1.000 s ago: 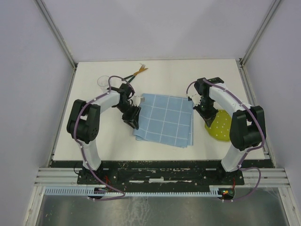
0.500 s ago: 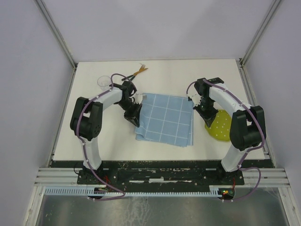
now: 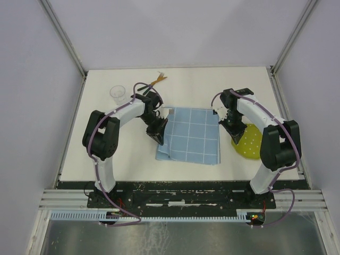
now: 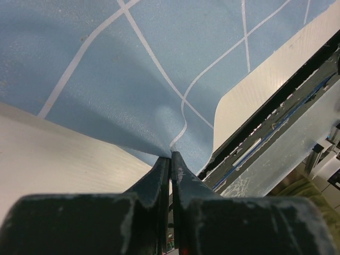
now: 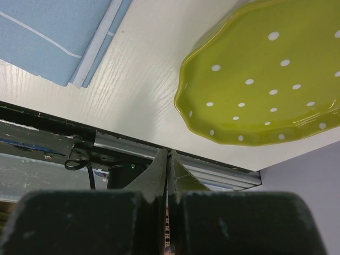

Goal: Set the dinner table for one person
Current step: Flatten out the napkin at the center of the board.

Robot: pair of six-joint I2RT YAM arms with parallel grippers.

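Note:
The dinner table (image 3: 186,87) is a wide off-white top. A light-blue cloth (image 3: 194,135) with a white grid lies at its middle. My left gripper (image 3: 159,134) is at the cloth's left edge, shut on a pinched fold of it. The left wrist view shows that cloth (image 4: 159,64) rising from the table (image 4: 53,154) into the closed left gripper (image 4: 171,155). My right gripper (image 3: 232,129) is shut with nothing in it, between the cloth and a green dotted plate (image 3: 251,144). Seen from the right wrist, the right gripper (image 5: 167,152) hangs over bare table beside the plate (image 5: 265,90).
A clear cup (image 3: 118,94) stands at the back left. Cutlery with orange and green handles (image 3: 156,81) lies behind it near the far edge. The plate sits close to the right edge. Metal frame posts rise at the back corners.
My left gripper closed on the cloth's left edge and moved right, pushing the cloth a little to the right. The right arm has not moved.

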